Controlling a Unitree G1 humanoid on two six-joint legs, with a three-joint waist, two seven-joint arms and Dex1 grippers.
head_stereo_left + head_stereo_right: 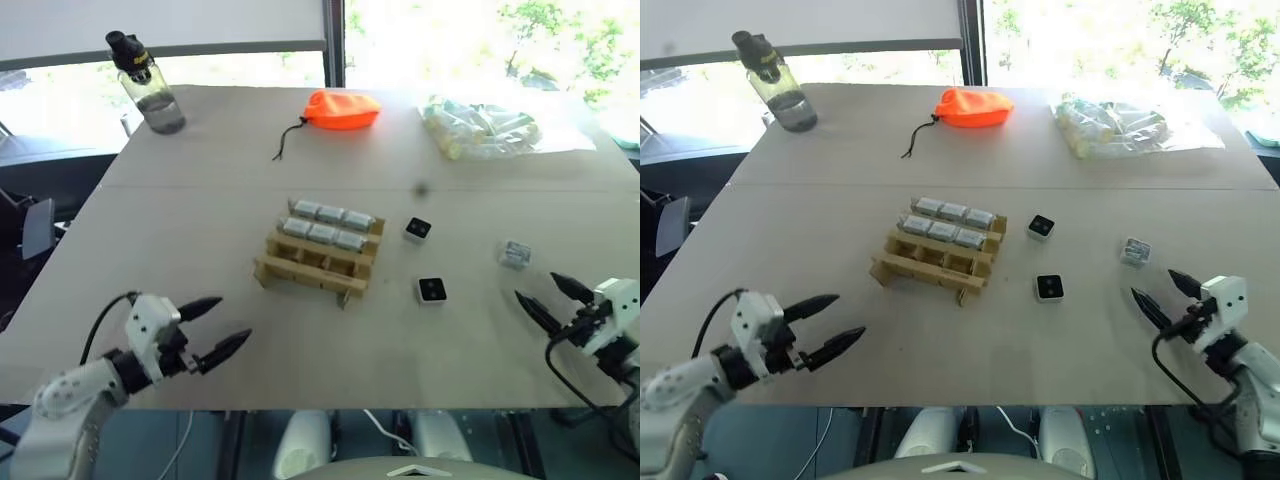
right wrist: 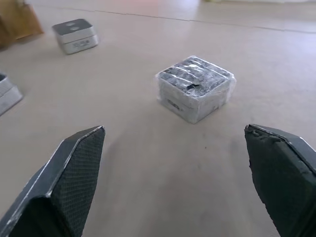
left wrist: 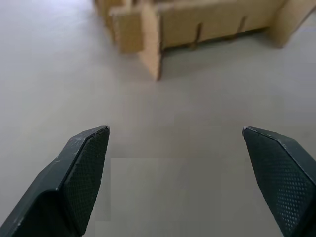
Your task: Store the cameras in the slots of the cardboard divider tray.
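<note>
Cardboard tray [image 1: 318,256] sits mid-table [image 1: 200,200], a bit left of centre. Its two far rows hold six cameras [image 1: 326,224], three per row, packed side by side w/ silver tops showing. Near row of slots looks empty.

Three more cameras lie loose on the table, right of the tray. One [image 1: 418,229] is just beside the tray's far right corner, black face up. Another [image 1: 431,290] is nearer the robot, off the tray's near right corner, black face up too. The third [image 1: 514,254] lies further right, well apart from the tray; right wrist view shows it wrapped in clear plastic [image 2: 194,89].

Left gripper [image 1: 222,325] hovers over the near left part of the table, fingers spread wide, nothing between them, pointing toward the tray. Its wrist view shows the tray's near cardboard wall [image 3: 197,24] ahead.

Right gripper [image 1: 547,292] is at the near right edge, also wide open & empty, aimed at the wrapped camera, not touching it.

Far side of table: water bottle [image 1: 148,86] at left, orange pouch [image 1: 342,109] w/ a dark cord in the middle, clear bag of pale items [image 1: 478,127] at right.
</note>
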